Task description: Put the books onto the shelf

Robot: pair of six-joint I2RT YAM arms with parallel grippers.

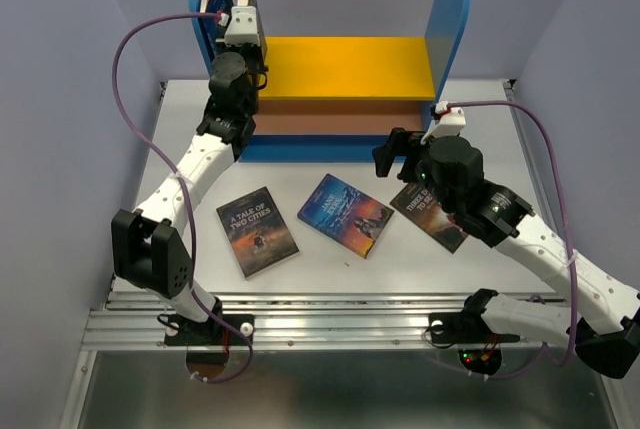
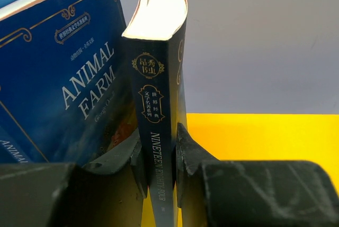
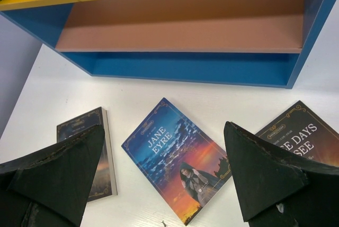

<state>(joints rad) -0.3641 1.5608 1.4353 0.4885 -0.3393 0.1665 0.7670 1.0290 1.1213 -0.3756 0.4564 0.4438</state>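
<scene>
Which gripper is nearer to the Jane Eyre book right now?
Right. The right gripper hangs open just past the Jane Eyre book, on its shelf side. The left gripper is up at the shelf's left end, shut on the Nineteen Eighty-Four book.

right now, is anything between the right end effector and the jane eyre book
Nothing visible. The right end effector is open, and Jane Eyre lies flat and uncovered between its fingers in the wrist view; A Tale of Two Cities and Three Days to See lie apart beside it.
</scene>
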